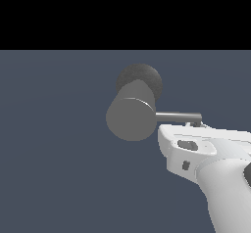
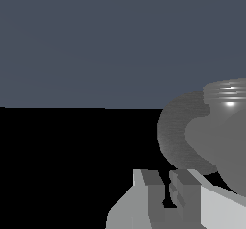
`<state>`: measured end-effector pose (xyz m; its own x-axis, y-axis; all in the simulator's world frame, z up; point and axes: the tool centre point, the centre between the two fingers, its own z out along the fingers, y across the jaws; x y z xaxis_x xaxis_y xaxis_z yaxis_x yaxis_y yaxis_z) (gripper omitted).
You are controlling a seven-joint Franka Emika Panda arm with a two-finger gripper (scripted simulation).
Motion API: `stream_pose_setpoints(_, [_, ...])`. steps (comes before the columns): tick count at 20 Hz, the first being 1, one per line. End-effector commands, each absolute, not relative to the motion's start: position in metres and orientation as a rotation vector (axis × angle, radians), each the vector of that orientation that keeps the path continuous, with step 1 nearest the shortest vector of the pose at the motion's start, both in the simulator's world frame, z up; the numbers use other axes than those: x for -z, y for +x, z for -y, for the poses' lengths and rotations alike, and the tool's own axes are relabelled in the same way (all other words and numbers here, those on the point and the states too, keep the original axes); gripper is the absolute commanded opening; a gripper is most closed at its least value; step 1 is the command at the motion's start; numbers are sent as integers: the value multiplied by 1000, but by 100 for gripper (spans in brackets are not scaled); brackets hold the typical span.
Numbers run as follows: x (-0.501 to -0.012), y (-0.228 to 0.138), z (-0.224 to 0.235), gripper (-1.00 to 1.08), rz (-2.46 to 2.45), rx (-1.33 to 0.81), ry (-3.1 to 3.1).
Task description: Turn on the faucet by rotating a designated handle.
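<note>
Exterior view shows the faucet [image 1: 131, 118] in the middle of the scene, its flat round face turned toward the camera and its darker base [image 1: 147, 78] behind. The handle [image 1: 179, 116] sticks out level toward the exterior view's right, its long axis horizontal. The tool [image 1: 196, 124] sits just under the rod's far tip, apparently touching it. In the wrist view its fingers [image 2: 153, 189] stand close together with a narrow gap and nothing between them. My judgement: contact so near the tip is risky; a slightly off-line push could slip past the end, leaving the handle unturned.
</note>
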<state>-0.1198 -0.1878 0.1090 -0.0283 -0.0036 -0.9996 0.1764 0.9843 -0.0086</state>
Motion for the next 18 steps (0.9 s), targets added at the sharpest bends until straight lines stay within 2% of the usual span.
stream_pose_setpoints(1, [-131,-118,180,-100,-1567,134,122])
stream_pose_setpoints(5, [-140,-118,181,-100,-1567,134,122])
stream_pose_setpoints(6, [-119,-121,191,-100,-1602,148,136])
stream_pose_setpoints(18, [-163,-117,176,-100,-1585,141,129])
